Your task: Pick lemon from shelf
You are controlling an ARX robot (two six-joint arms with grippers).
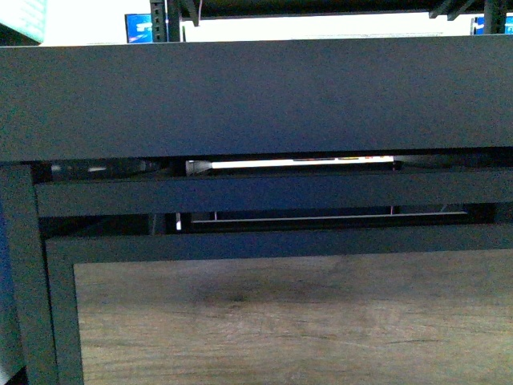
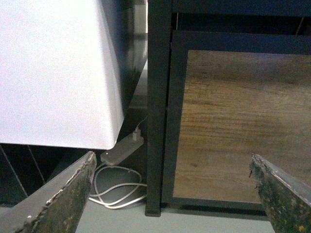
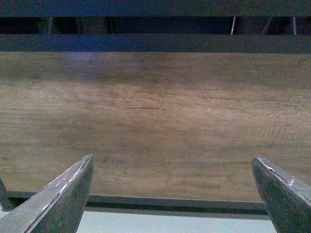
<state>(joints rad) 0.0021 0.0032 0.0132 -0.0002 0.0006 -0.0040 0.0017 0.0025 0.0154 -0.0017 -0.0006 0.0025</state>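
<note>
Since the lemon shows in none of the three views, we cannot fix its bearing from either pincer, its long axis, or which arm is nearer to it. In the front view the shelf [image 1: 256,96] presents a broad dark grey band across the upper half of the frame. A thinner rail [image 1: 272,194] runs beneath it, and a wood panel [image 1: 288,321] fills the lower part of the frame. The deck surface is not visible: the camera looks at the band edge-on from below its top line, which runs across the top of the frame. We judge that the lemon lies on the deck above and behind that line, so the governing relation is vertical: the fruit is higher than both pincers. Neither arm appears in the front view. The left wrist view shows the left pincer [image 2: 172,159] with its two fingers spread wide and nothing between them. It faces a dark upright [image 2: 158,97] and the wood panel, with a power strip [image 2: 121,148] and a coiled white cable [image 2: 116,194] on the floor beside the upright. The right wrist view shows the right pincer [image 3: 172,159], likewise spread wide and empty, facing the same kind of wood panel squarely, low down near its bottom frame. We judge that both arms must rise above the band before any sideways choice between them can be made.
</note>
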